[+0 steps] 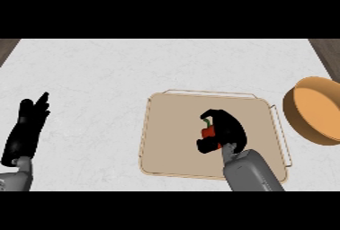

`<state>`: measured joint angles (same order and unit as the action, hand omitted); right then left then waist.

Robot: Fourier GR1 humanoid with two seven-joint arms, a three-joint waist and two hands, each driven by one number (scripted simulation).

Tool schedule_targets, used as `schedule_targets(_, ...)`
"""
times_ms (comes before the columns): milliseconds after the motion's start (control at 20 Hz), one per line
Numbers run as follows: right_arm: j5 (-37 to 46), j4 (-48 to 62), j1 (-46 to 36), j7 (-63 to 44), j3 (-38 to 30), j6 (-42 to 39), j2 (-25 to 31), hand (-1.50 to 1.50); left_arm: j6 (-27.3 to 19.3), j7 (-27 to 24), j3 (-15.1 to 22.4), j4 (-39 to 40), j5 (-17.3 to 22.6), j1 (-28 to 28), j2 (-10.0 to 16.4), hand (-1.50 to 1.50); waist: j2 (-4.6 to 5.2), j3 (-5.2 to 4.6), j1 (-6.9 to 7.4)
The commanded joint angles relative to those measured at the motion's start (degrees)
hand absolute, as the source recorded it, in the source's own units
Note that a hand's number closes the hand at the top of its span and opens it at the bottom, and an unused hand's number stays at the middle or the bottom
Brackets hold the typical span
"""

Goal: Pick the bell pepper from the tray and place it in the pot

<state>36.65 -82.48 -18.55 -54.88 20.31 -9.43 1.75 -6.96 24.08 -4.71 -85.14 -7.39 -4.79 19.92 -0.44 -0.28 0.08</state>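
A red bell pepper [209, 131] with a green stem lies near the middle of the beige tray [170, 134]. My right hand [229, 130] is curled round the pepper from the right and hides most of it; only a small red patch and the stem show. The orange pot [317, 111] stands at the right edge of the view, off the tray, with its opening facing up. My left hand [26, 130] rests open at the far left, fingers pointing up, away from the tray.
The tray has thin wire handles along its far and right sides [275, 121]. White marble counter [93, 81] spreads to the left and behind the tray. Dark wooden edges show at both top corners.
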Motion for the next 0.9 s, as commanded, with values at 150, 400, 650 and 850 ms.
schedule_targets(150, 5.5, 3.9, -3.7, 4.5, -1.3, 0.3, 0.8, 1.5, 1.7, -4.3, -2.0, 3.2, -0.7, 1.4, -0.9, 0.0, 0.46, 0.28, 0.15)
schedule_targets(400, 11.9, -1.6, 1.5, 4.8, 2.3, 1.8, 0.7, 1.5, 2.1, -3.3, -2.7, 4.2, -1.5, -1.6, -1.7, 0.0, 0.39, 0.28, -0.1)
schedule_targets(650, 9.9, -11.5, 4.6, 8.0, -2.6, -3.4, 11.4, 1.5, 3.1, -2.6, -2.2, 0.7, -0.9, 1.8, -2.1, 0.0, -0.01, 0.29, -0.81)
schedule_targets(850, 6.1, -9.8, 12.1, 21.4, -13.0, -4.7, 29.8, 1.5, 0.8, -2.3, -5.8, 4.0, -1.0, 2.1, -0.5, 0.0, -0.95, 0.56, -7.17)
